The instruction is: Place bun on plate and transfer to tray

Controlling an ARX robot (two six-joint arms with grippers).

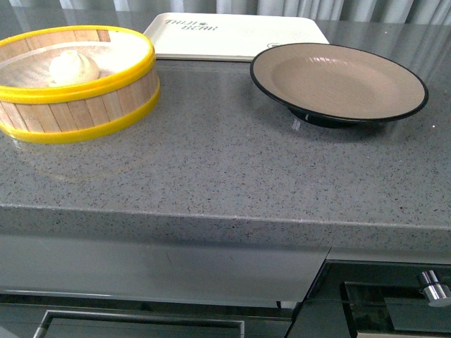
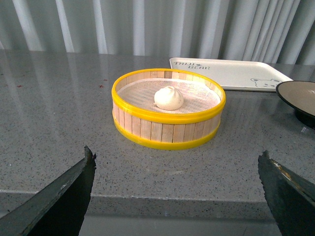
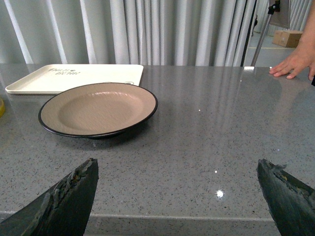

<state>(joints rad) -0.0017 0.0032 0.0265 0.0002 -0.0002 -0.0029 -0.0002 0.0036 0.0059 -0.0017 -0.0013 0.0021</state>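
Observation:
The white pleated bun [image 1: 72, 67] lies inside a yellow-rimmed wooden steamer basket [image 1: 84, 109] at the left of the counter; it also shows in the left wrist view [image 2: 169, 98]. The beige plate [image 1: 338, 82] with a black rim sits empty at the right, also in the right wrist view [image 3: 98, 108]. The cream tray [image 1: 236, 35] lies flat behind, between basket and plate. My left gripper [image 2: 177, 169] is open and empty at the counter's front edge, facing the basket. My right gripper [image 3: 177, 172] is open and empty, at the front edge to the right of the plate. Neither arm shows in the front view.
The grey speckled counter [image 1: 225, 176] ends in a front edge with drawers and a metal knob [image 1: 435, 287] below. Curtains hang behind. A person's hand [image 3: 294, 63] rests on the far side of the counter in the right wrist view.

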